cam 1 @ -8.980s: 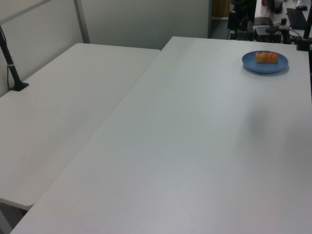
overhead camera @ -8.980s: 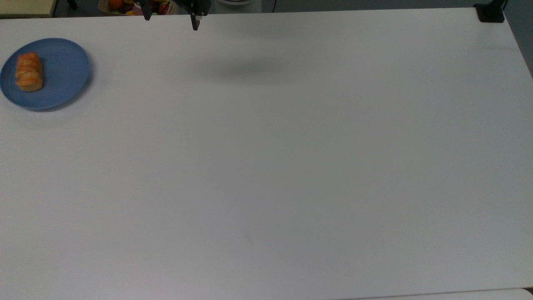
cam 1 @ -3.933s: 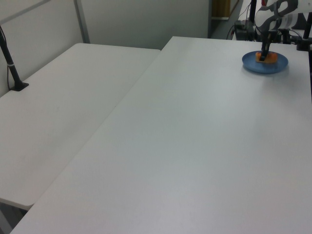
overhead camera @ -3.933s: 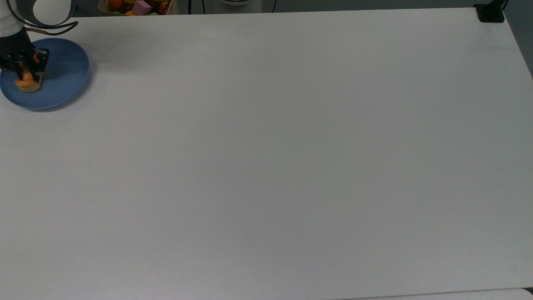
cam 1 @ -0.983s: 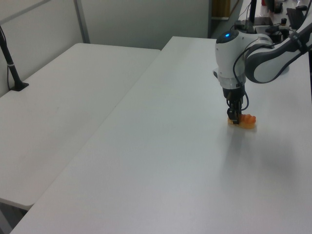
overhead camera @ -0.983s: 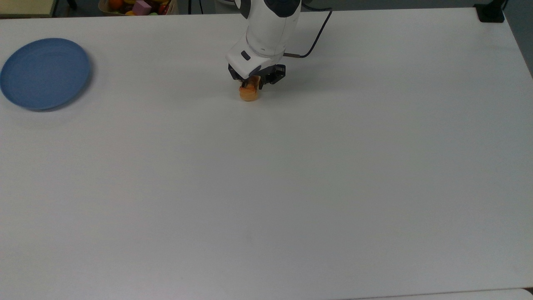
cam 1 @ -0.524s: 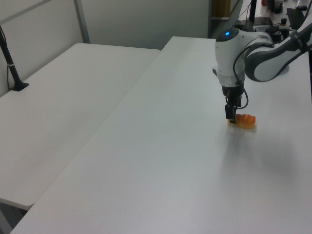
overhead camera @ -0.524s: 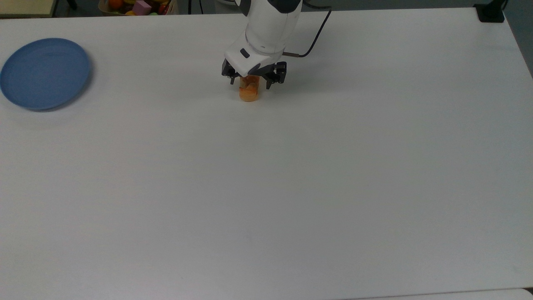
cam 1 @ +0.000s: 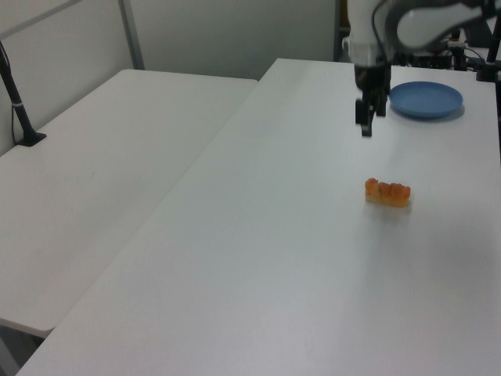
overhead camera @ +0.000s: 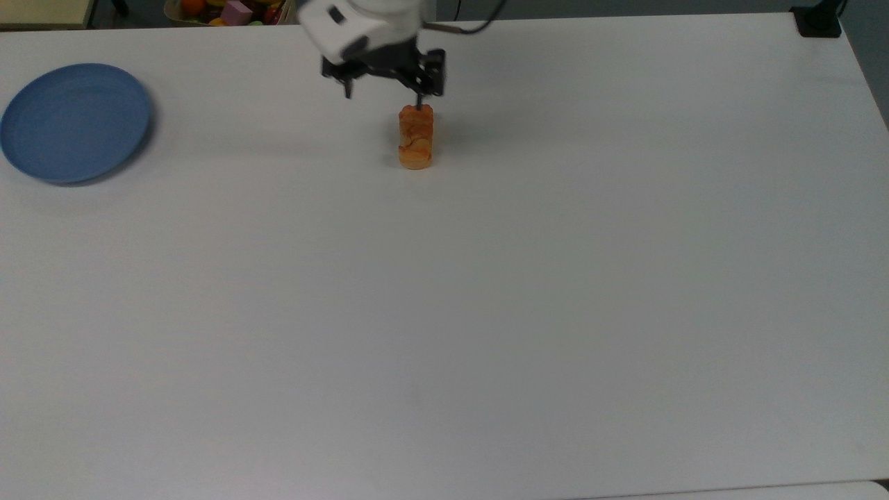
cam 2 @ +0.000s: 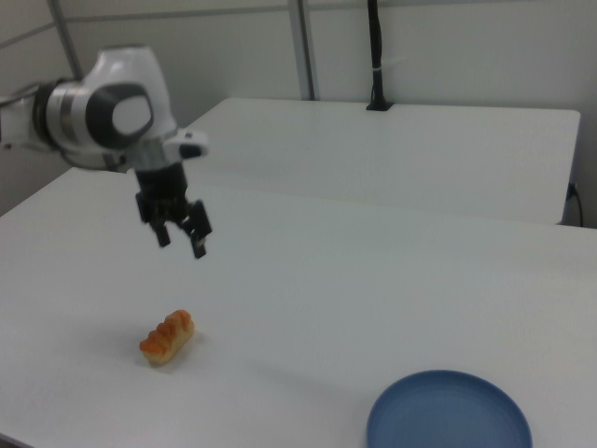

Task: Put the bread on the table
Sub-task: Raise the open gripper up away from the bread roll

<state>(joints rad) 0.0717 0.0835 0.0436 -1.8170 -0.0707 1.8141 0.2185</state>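
The bread (overhead camera: 416,137) (cam 1: 387,192) (cam 2: 168,337) lies by itself on the white table (overhead camera: 486,312) (cam 1: 274,235) (cam 2: 373,280), a small golden-orange ridged roll. My gripper (overhead camera: 383,87) (cam 1: 366,117) (cam 2: 181,245) hangs in the air above and behind the bread, apart from it. It is open, fingers pointing down, with nothing between them. In the top view it sits just beyond the bread's far end, shifted a little to the top view's left.
A blue plate (overhead camera: 75,122) (cam 1: 426,99) (cam 2: 448,411) with nothing on it sits at the top view's far left. A second white table (cam 1: 102,172) (cam 2: 392,149) adjoins, with a black post (cam 1: 17,98) (cam 2: 375,56). A black clamp (overhead camera: 818,21) holds one corner.
The gripper has let go of the bread, opened wide and risen away from it toward the table's far edge. The bread stays where it was set down.
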